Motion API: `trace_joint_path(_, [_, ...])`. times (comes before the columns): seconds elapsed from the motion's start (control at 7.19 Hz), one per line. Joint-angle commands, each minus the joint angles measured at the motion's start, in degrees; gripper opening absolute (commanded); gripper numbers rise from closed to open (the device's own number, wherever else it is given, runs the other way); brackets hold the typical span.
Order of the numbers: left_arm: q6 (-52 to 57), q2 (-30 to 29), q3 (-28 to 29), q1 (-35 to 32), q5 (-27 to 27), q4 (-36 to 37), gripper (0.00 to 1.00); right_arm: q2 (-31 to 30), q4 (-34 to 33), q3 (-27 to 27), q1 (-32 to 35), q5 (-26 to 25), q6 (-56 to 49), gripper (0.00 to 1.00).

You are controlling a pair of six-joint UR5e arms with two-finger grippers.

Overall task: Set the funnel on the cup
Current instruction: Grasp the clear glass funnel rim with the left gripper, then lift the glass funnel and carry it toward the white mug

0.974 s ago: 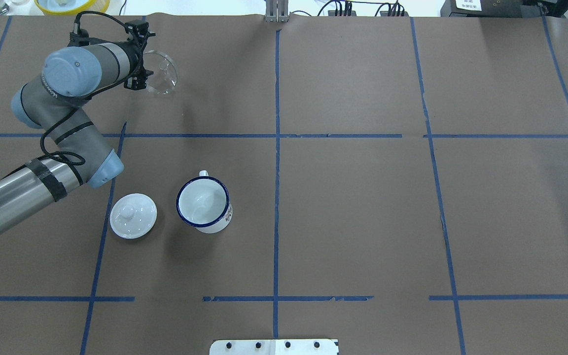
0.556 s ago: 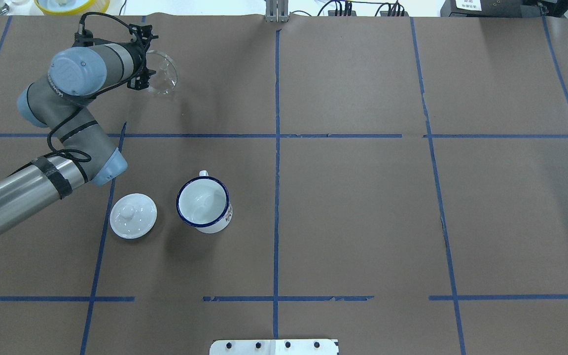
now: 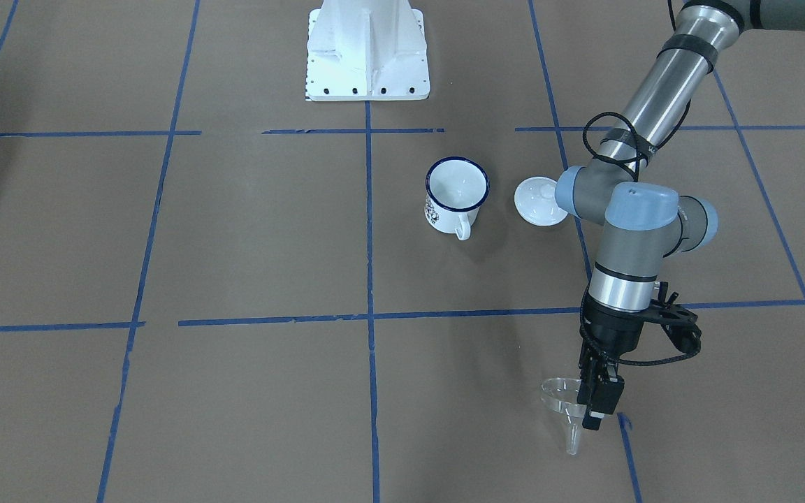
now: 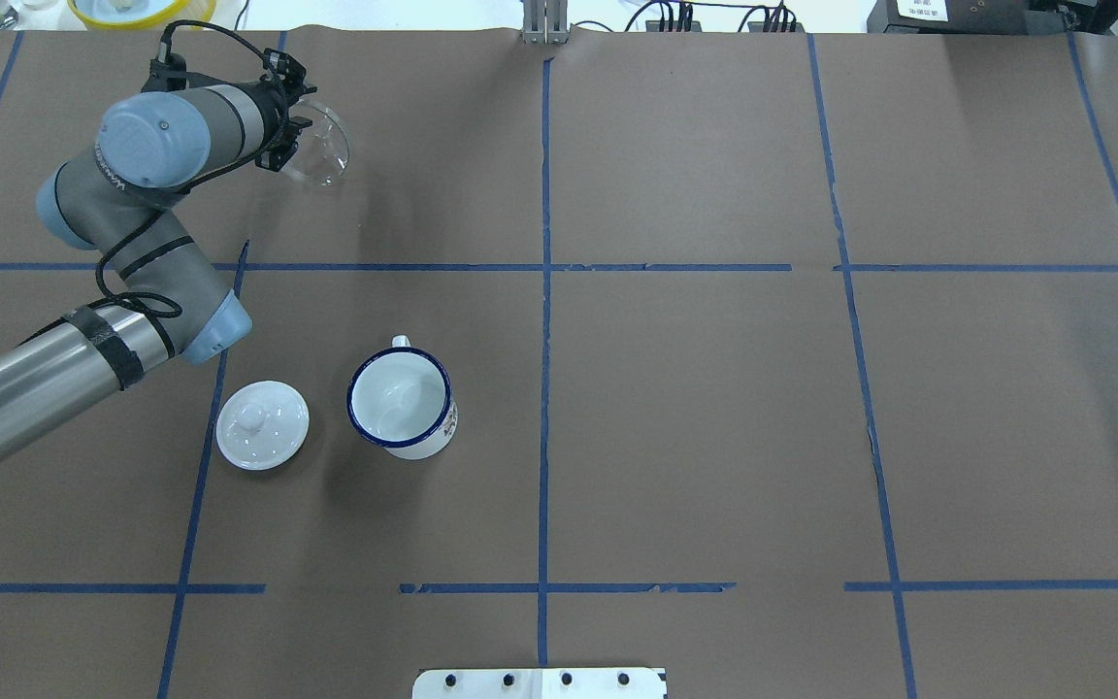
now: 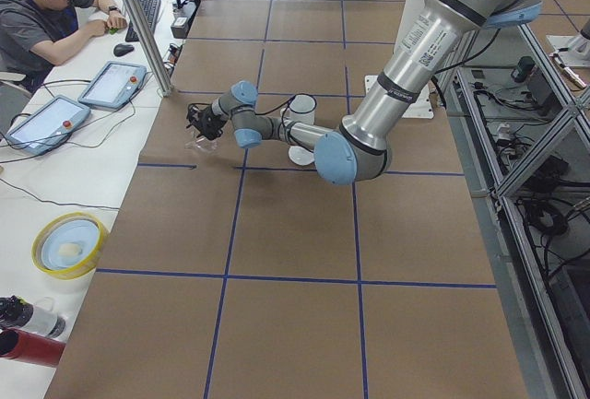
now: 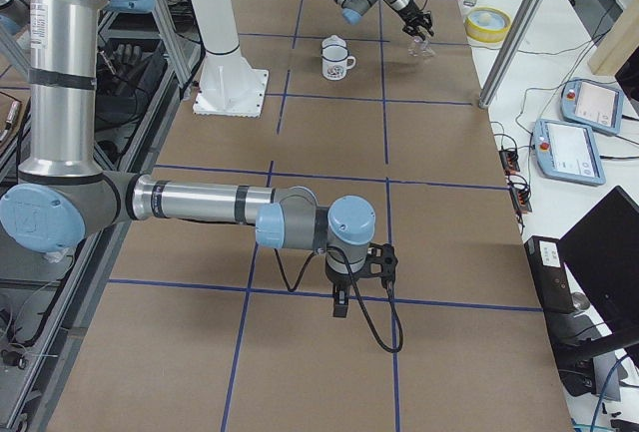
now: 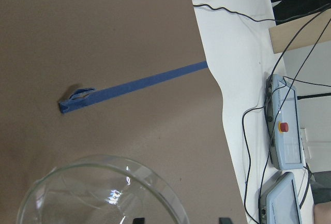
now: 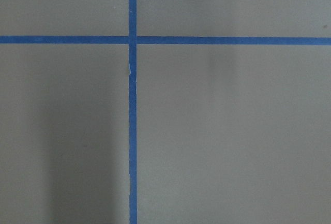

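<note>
- While the funnel [image 4: 318,148] has kept its spot at the far left of the table [image 4: 714,388] since a second ago, the overhead view shows the left arm's wrist shifted slightly right and farther out. The left gripper [image 4: 292,141] is closing on the funnel's rim.
- The cup [image 4: 399,403] stands upright nearer the robot, well apart from the funnel. A white lid [image 4: 262,424] sits just left of it. Neither has moved.
- In the front-facing view, the funnel's mouth faces the robot and its spout points away from it. Its long axis is closer to level; whether the tip touches the table I cannot tell.
- In the left side view, the funnel lies on the table.
- In the right side view, the right gripper [image 6: 339,304] hangs low over the table's right part. Whether its jaws are apart or together I cannot tell.
- In the left wrist view, the funnel's round mouth fills the bottom, with a blue tape [image 7: 134,87] end beyond it.
- In the right wrist view, blue tape lines cross on the table.
</note>
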Motion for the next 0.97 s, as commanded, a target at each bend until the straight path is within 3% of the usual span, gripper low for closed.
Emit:
trace_joint_path(0.0, [1.2,0.0,-1.0,-0.2,-0.1,-0.1,0.0,0.0,0.0,0.0,0.0,0.0,0.0,1.0])
trace_joint_path(0.42, [2.3,0.4,-10.0,-2.7,-2.5,0.5,0.0,0.0,0.0,0.0,0.0,0.0,0.0,1.0])
trace_joint_path(0.56, [2.4,0.5,-13.3,-5.1,-7.2,1.8,0.0,0.0,0.0,0.0,0.0,0.0,0.0,1.0])
trace_joint_path(0.83, [2.9,0.7,-23.8,-9.6,-16.7,14.5,0.0,0.0,0.0,0.0,0.0,0.0,0.0,1.0])
